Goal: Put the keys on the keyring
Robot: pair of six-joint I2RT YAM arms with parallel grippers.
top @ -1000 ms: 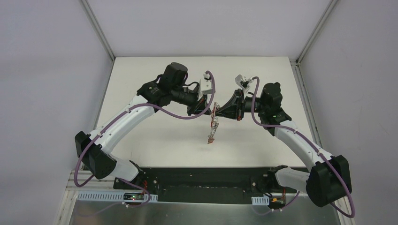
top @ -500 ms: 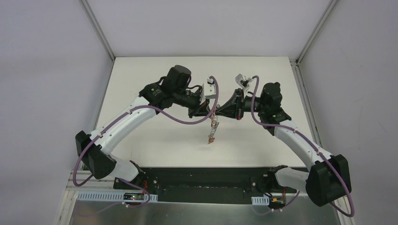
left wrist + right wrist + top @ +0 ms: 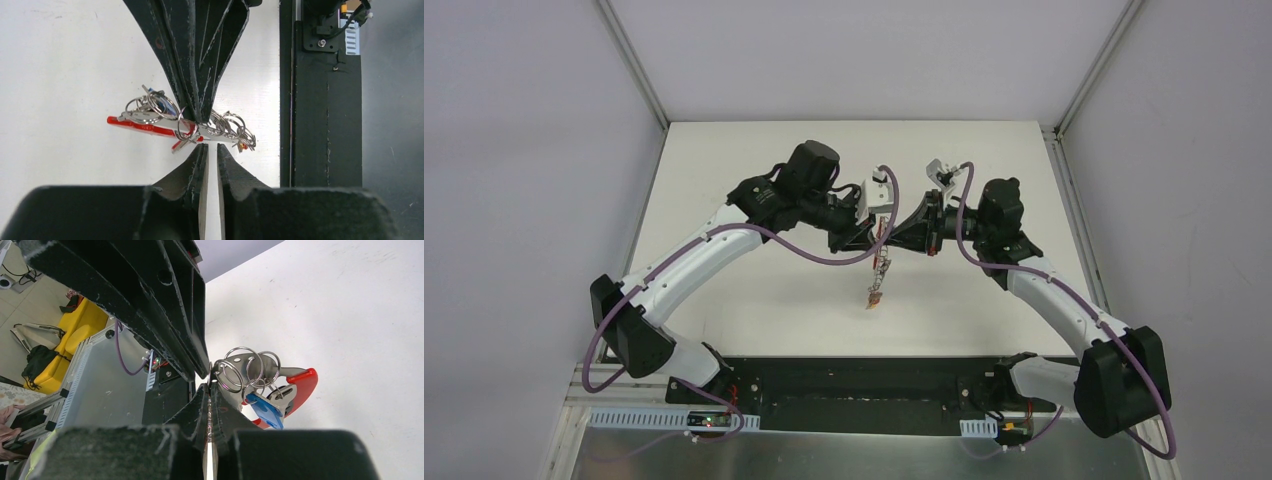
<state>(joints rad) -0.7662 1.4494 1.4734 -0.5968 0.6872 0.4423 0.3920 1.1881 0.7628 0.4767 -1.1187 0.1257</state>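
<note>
Two-arm threading step: right end effector [image 3: 198, 119] clenched on the grey-ringed, red-banded keyring [image 3: 142, 120], left end effector [image 3: 210, 148] barely parted, empty; next, it likely must pinch a ring.

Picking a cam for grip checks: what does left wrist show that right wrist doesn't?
Left wrist only: the keyring side-on, its red band lengthwise. Right wrist only: the rings face-on, and a yellow object off the table. Both: the right gripper shut on the keyring, the left gripper tip-to-tip with it, jaws a slit apart.
</note>
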